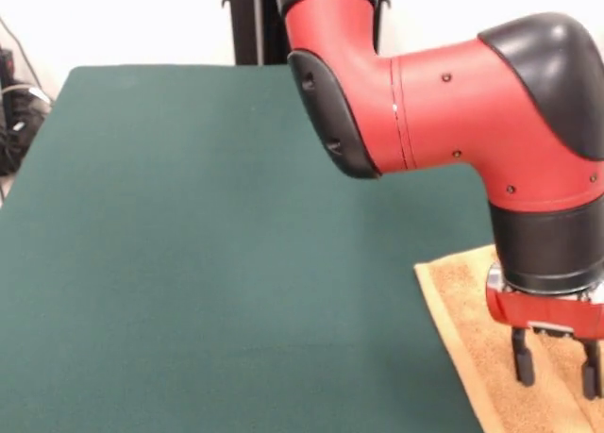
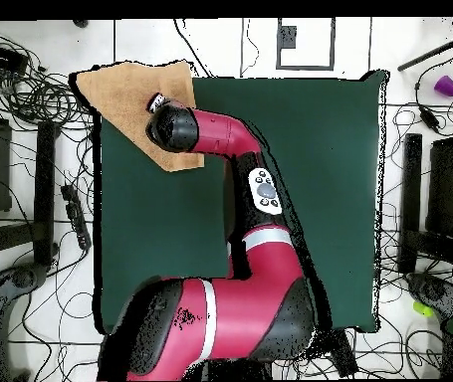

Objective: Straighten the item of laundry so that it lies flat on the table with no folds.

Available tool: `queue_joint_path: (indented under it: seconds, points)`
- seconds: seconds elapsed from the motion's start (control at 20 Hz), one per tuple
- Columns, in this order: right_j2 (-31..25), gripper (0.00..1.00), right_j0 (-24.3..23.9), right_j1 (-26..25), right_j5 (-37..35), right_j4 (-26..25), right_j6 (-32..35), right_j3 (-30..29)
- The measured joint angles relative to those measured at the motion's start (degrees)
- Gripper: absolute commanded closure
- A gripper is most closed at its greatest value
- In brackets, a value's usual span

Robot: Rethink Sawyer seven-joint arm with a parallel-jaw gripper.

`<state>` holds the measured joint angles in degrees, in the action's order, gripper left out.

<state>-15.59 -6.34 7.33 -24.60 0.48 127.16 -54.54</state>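
One camera sits low and close at the table's (image 1: pixel 189 263) edge, looking across the green top toward 12 o'clock, where the arm (image 1: pixel 453 103) comes in. The other hangs high above, looking straight down at the whole table (image 2: pixel 339 199). Both show the arm (image 2: pixel 230 298) and the towel (image 1: pixel 472 329) corner

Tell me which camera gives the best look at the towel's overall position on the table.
The overhead view. There the towel shows nearly whole, lying askew over a corner of the table, partly past its edges, with the arm covering one part. The front view shows only a strip of it at the lower right, under the open gripper.
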Motion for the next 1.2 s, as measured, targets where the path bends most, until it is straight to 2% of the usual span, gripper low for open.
queue_joint_path:
  seconds: [0.2, 0.25, 0.65, 0.9, 1.2]
  points:
    - [-7.51, 0.00, -5.02, -0.37, -0.27, -0.02, -0.99, -1.68]
    - [-12.27, 0.00, -9.10, -1.26, -0.50, -0.08, -1.91, -2.71]
    - [-21.35, 0.00, -20.63, -5.23, -1.44, -0.61, -6.52, -3.97]
    - [-24.24, 0.00, -22.20, -6.59, -2.69, -0.67, -7.72, -3.92]
    - [-26.86, 0.00, -19.56, -7.87, -5.34, -0.70, -7.95, -3.94]
